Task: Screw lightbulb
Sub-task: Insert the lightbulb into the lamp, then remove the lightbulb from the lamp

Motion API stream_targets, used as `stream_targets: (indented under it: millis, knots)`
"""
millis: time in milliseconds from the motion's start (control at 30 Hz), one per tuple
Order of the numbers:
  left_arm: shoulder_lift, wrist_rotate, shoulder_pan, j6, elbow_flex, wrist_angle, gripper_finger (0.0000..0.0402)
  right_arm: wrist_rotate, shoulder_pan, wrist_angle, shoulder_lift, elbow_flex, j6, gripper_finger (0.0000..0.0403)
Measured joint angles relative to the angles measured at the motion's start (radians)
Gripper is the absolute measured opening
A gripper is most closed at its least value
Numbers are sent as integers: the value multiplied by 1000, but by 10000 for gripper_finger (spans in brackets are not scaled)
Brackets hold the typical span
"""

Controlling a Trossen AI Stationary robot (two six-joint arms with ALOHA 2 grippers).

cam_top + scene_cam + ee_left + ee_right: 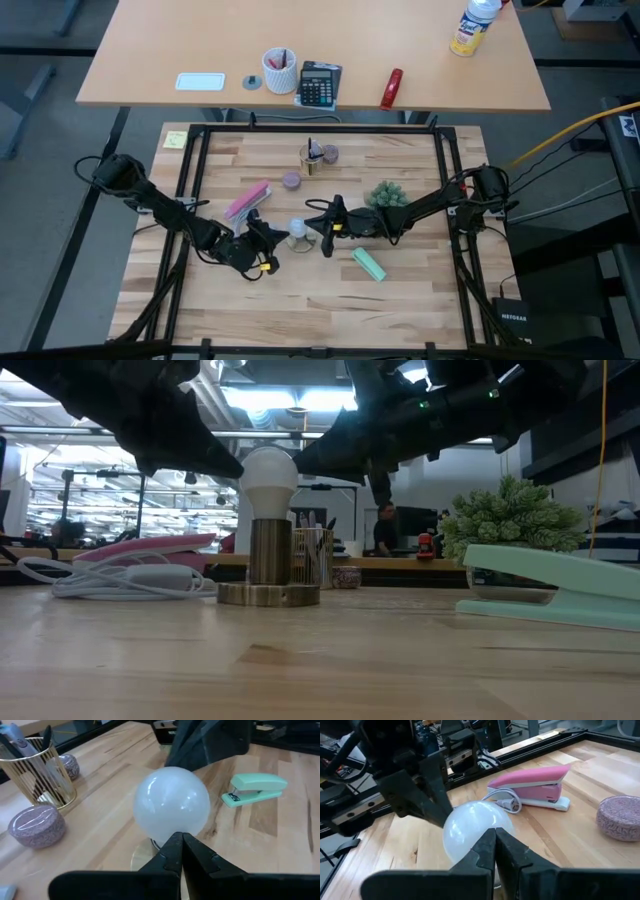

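Observation:
The frosted-white lightbulb (pixel 268 472) stands upright, its base down in a brass socket (pixel 270 552) on a round brass foot (pixel 268 595) at mid table. It also shows in the high view (pixel 297 230). My left gripper (pixel 273 238) is shut, its tips at the bulb's left side. My right gripper (pixel 322 232) is shut, its tips at the bulb's right side. The bulb's screw base is hidden inside the socket. My left gripper has its shut fingertips (pixel 178 840) against the bulb's rounded glass (pixel 172 822), on the side toward the table's left. It comes slanting down from the left. The bulb stands upright in the socket. My right gripper has its shut fingertips (pixel 495 834) against the bulb's rounded glass (pixel 470 827), on the side toward the table's right (pixel 300 466). It comes slanting down from the right.
A mint-green stapler (pixel 369 264) lies near-right of the socket. A pink stapler (pixel 247 200) with a white cord (pixel 120 580) lies to the far left. A small plant (pixel 386 194), a gold pen holder (pixel 313 158) and two purple stones (pixel 291 180) stand farther back.

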Motion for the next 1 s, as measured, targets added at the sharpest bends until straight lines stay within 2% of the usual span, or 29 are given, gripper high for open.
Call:
stream_targets:
  millis: [300, 533, 667, 1000]
  knots:
    - [0, -41, 1, -61, 0, -33, 1, -21, 8, -2, 0, 0, 4, 14]
    - [3, -74, 11, -131, -2, -71, 1, -122, 14, -2, 2, 2, 5, 14]
    - [3, -76, 14, -131, -1, -72, 1, -87, 24, -2, 2, 2, 4, 14]
    - [-31, -187, 11, -122, -1, -75, 1, -69, 23, 108, -6, 2, -6, 14]
